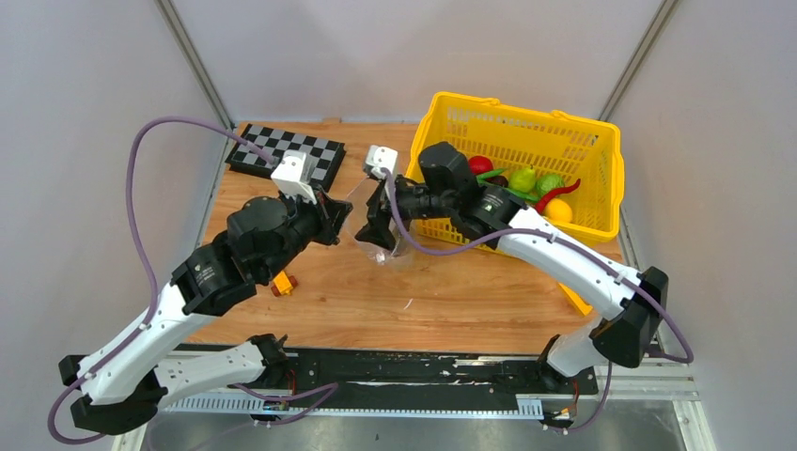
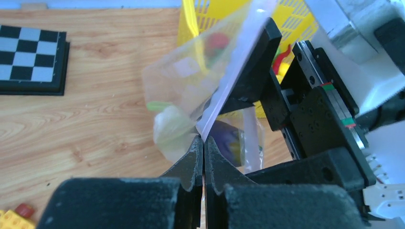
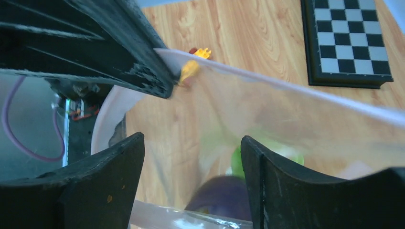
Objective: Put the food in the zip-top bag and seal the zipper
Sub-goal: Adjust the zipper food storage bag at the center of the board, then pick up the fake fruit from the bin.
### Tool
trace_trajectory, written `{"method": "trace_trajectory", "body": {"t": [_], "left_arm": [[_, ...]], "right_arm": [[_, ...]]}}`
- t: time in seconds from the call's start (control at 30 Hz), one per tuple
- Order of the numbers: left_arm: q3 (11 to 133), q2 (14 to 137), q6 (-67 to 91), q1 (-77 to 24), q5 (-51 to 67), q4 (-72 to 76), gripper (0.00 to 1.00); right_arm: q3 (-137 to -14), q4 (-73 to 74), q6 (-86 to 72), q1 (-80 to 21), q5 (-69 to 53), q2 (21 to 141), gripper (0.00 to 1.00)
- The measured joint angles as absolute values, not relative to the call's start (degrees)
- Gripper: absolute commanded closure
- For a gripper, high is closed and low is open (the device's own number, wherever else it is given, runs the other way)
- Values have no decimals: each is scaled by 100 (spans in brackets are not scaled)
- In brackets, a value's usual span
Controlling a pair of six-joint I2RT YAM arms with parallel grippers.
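The zip-top bag (image 2: 181,81) hangs between the left end effector (image 2: 204,149) and right end effector (image 3: 191,150), seemingly leaving no gap. A yellow basket (image 1: 601,199) blocks the right rear, a checkerboard (image 1: 282,150) the left rear. The near tabletop (image 1: 442,305) lies open save an orange block (image 1: 283,282).

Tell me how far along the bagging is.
Done: a purple eggplant and a green piece sit inside the zip-top bag. In hand: the left gripper pinches its pink zipper strip; the right gripper is open at the mouth. Left: green peppers and a red chili wait in the yellow basket, then sealing.
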State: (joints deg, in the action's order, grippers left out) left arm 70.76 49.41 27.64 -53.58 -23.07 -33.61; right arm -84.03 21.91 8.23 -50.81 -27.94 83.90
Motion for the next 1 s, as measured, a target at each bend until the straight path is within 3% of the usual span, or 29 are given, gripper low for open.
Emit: {"method": "trace_trajectory", "body": {"t": [0.07,0.13,0.17,0.27,0.47,0.77,1.0], "left_arm": [[7098,5004,2797,-5356,-2349,-3522,100],[7098,5087,2827,-5354,-2366,-3704,100],[7098,5142,2840,-5354,-2370,-3791,100],[7100,5196,2886,-5354,-2432,-3957,100],[7363,5127,2950,-5349,-2633,-4254,100],[7325,5140,2974,-5349,-2755,-4261,100],[7205,5258,2971,-5349,-2862,-4206,100]], "right_arm": [[-8674,2598,1205,-5214,-2641,8580,32],[-8820,2950,1592,-5400,-2641,8665,47],[-8829,3052,1704,-5481,-2648,8670,45],[-8766,3011,1704,-5627,-2727,8615,26],[-8429,2556,1492,-5629,-2926,8182,26],[-7837,2279,1540,-5374,-1750,6879,14],[-7762,2078,1315,-3881,-1188,6560,6]]}}
